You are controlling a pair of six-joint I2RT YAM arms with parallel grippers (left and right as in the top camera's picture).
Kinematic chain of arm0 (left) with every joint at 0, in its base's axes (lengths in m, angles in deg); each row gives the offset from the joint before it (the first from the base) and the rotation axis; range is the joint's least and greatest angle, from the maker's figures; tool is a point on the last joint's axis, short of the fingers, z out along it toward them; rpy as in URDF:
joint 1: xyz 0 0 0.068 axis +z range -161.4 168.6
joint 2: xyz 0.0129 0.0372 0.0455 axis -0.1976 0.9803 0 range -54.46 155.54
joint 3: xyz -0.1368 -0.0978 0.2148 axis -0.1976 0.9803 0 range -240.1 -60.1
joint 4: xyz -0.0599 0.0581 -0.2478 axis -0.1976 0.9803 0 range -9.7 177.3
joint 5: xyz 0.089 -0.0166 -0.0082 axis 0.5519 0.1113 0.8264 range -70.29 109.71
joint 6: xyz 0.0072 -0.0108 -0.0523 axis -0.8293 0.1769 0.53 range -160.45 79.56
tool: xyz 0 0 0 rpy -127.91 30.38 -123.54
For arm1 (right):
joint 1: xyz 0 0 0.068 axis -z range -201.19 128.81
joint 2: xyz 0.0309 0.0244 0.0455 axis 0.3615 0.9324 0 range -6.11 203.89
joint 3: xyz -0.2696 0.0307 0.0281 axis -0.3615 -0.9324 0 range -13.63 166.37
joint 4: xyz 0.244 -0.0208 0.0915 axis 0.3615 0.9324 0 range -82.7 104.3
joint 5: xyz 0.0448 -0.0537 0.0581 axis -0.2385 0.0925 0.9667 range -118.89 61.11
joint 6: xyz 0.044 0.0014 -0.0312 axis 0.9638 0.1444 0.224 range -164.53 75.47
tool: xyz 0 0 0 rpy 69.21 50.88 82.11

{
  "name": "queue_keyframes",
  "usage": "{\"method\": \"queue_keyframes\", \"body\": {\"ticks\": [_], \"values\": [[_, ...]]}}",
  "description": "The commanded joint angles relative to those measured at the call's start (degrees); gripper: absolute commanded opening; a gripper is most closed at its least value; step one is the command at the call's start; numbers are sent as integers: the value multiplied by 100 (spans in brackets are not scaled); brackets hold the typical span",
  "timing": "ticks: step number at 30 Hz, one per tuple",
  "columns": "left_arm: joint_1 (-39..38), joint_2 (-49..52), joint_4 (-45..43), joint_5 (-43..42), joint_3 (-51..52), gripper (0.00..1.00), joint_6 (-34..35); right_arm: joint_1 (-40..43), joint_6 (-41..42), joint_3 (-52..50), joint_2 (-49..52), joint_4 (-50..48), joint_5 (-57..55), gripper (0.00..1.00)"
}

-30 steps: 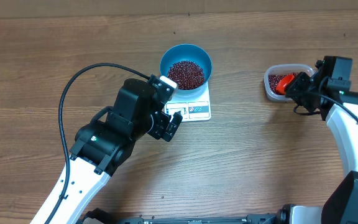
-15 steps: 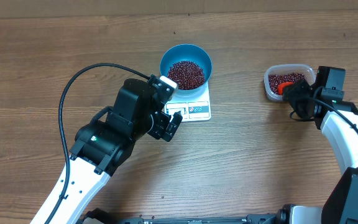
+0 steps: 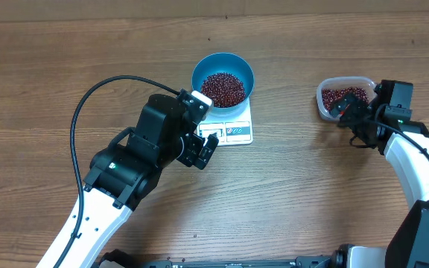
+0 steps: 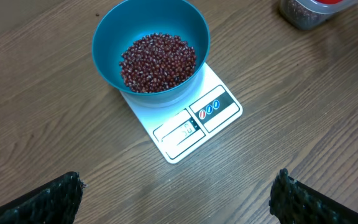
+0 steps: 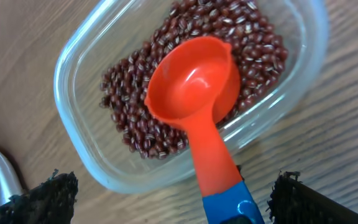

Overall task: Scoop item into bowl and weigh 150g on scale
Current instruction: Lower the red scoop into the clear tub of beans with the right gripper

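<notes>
Blue bowl [image 3: 222,59] stands on the white scale [image 3: 237,134] near the middle of the wood table [image 3: 311,193], covering the scale's far part and overhanging it on both sides. A heap of dark red-brown beans [image 3: 223,88] fills the bottom of the bowl, with bare blue wall showing above it all round. The scale's display [image 4: 182,132] and the buttons beside it lie clear of the bowl along the near edge; the digits are too blurred to read

The left gripper [image 3: 205,147] hangs just beside the scale's near left corner, touching nothing. In the left wrist view its two fingertips [image 4: 48,199] sit at opposite lower corners of the frame, so the jaws stand wide open and empty. A black cable [image 3: 88,97] loops out from the left arm over the table

Well apart to the right lies a clear plastic tub [image 3: 323,100] with more beans in it. An orange-red scoop [image 5: 194,87] lies in the tub, its cup resting hollow side up on the beans and its handle, blue at the end, crossing the near rim. The right gripper [image 3: 351,117] hovers at that rim. Its jaws are spread wide, one finger on each side of the handle and neither touching it, so the scoop lies free
</notes>
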Motion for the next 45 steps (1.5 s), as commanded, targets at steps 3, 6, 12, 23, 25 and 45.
{"method": "queue_keyframes", "body": {"ticks": [3, 6, 12, 23, 25, 45], "values": [[28, 4, -17, 59, -107, 100, 74, -9, -1620, 531, -162, 649, 127, 100], [28, 4, -20, 59, -107, 100, 74, -9, -2271, 1062, -164, 1353, 31, 100], [28, 2, -20, 61, -107, 100, 74, -11, -2809, 2208, -166, 2771, -507, 100], [28, 2, -17, 59, -107, 100, 74, -11, -2763, 2481, -164, 3088, -645, 100], [28, 2, -20, 59, -107, 100, 74, -11, -2765, 2481, -164, 3093, -645, 100], [28, 4, -20, 59, -107, 100, 74, -11, -2765, 2481, -164, 3088, -645, 100]]}}
